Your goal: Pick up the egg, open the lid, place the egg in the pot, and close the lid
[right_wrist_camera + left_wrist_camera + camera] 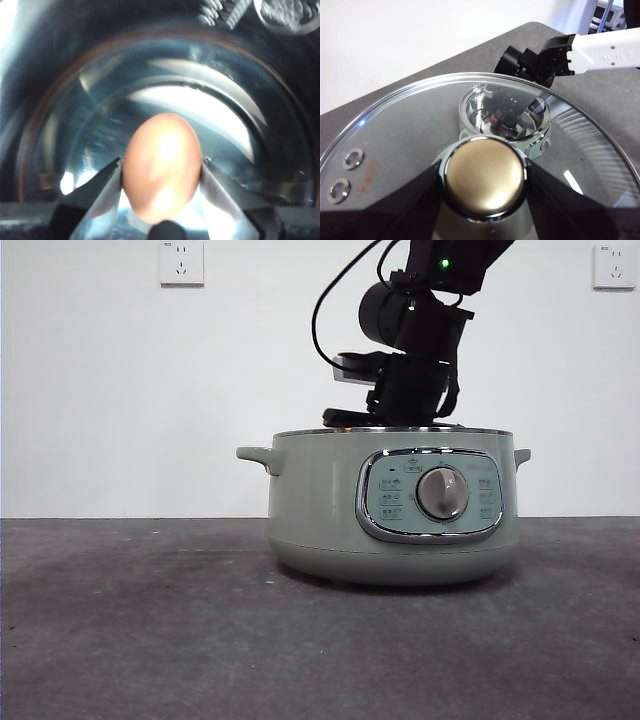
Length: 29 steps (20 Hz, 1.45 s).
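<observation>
The egg (161, 167) sits clamped in my right hand (161, 175), down inside the pot (320, 510); my left hand (484, 177) grips the lid (410, 130) by its knob (485, 175), held off the pot.

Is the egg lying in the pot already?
Not yet. The egg is inside the pot but gripped by the right gripper. The left gripper holds the lid off.

A plain white wall (150, 390) fills the background, with one white power socket (181, 262) at eleven o'clock and another socket (613, 265) at two o'clock. Below lies a dark grey table top (130, 630) (mottled, matte, evenly lit).
</observation>
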Motion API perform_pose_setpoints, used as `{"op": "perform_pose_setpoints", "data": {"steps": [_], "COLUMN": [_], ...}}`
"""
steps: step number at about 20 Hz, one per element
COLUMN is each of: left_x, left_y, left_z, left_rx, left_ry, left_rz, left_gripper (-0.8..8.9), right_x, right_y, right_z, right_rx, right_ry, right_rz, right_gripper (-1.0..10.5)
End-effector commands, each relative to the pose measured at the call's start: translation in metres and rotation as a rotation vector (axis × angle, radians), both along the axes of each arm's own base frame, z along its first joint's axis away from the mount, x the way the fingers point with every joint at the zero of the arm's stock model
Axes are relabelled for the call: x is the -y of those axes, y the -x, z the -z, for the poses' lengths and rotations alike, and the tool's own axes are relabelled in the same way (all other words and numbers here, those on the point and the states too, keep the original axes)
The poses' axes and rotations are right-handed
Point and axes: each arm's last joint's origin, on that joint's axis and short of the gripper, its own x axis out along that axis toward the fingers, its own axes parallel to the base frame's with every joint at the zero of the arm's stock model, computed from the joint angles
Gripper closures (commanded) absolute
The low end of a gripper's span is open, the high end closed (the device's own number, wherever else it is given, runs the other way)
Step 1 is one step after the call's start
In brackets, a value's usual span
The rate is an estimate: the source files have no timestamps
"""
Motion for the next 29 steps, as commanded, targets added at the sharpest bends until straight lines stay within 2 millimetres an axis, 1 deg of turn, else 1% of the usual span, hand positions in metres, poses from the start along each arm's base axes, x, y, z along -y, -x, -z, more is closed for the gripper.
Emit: {"op": "perform_pose_setpoints", "data": {"steps": [1,3,5,7,8,10,12,14,17,18,20,21,23,27,28,29], "left_x": [-0.001,0.000,0.000,0.001,0.001,0.002,0.002,0.002,0.005,0.006,0.013,0.018,0.027,0.053,0.061,0.069], "left_y": [0.004,0.003,0.001,-0.002,-0.003,-0.005,-0.006,-0.007,-0.015,-0.020,-0.033,-0.042,-0.058,-0.093,-0.103,-0.113], "left_z": [-0.003,-0.003,-0.003,-0.003,-0.003,-0.002,-0.002,-0.002,-0.001,-0.001,0.000,0.002,0.005,0.011,0.013,0.016], "left_rx": [0.029,0.026,0.021,0.015,0.013,0.007,0.005,0.002,-0.005,-0.007,-0.031,-0.051,-0.065,-0.063,-0.063,-0.063], "left_ry": [0.013,0.012,0.011,0.009,0.008,0.007,0.006,0.005,-0.001,-0.004,-0.001,-0.005,-0.014,-0.022,-0.024,-0.029], "left_rz": [0.007,0.007,0.006,0.006,0.006,0.006,0.006,0.006,0.009,0.011,0.048,0.069,0.096,0.168,0.186,0.204], "left_gripper": [8.22,8.22,8.22,8.22,8.22,8.22,8.22,8.22,8.22,8.22,8.22,8.22,8.22,8.22,8.22,8.22], "right_x": [0.003,0.003,0.003,0.002,0.003,0.002,0.003,0.009,0.024,0.031,0.045,0.053,0.065,0.085,0.090,0.095], "right_y": [-0.003,-0.004,-0.003,-0.003,-0.003,-0.003,-0.001,0.009,0.041,0.056,0.087,0.103,0.127,0.168,0.178,0.189], "right_z": [0.008,0.009,0.009,0.009,0.009,0.005,-0.015,-0.049,-0.104,-0.124,-0.156,-0.169,-0.183,-0.200,-0.204,-0.208], "right_rx": [-0.018,-0.022,-0.024,-0.023,-0.023,-0.014,0.029,0.093,0.161,0.185,0.205,0.197,0.179,0.116,0.105,0.098], "right_ry": [0.022,0.024,0.022,0.020,0.020,0.016,-0.006,-0.037,-0.071,-0.088,-0.120,-0.128,-0.121,-0.089,-0.084,-0.079], "right_rz": [-0.006,-0.006,-0.007,-0.007,-0.007,-0.008,-0.007,-0.006,-0.006,-0.009,-0.022,-0.030,-0.031,-0.033,-0.033,-0.036], "right_gripper": [9.6,9.6,9.0,5.9,5.2,5.0,5.0,5.0,5.0,5.0,5.0,5.1,5.1,5.2,5.9,7.1]}}
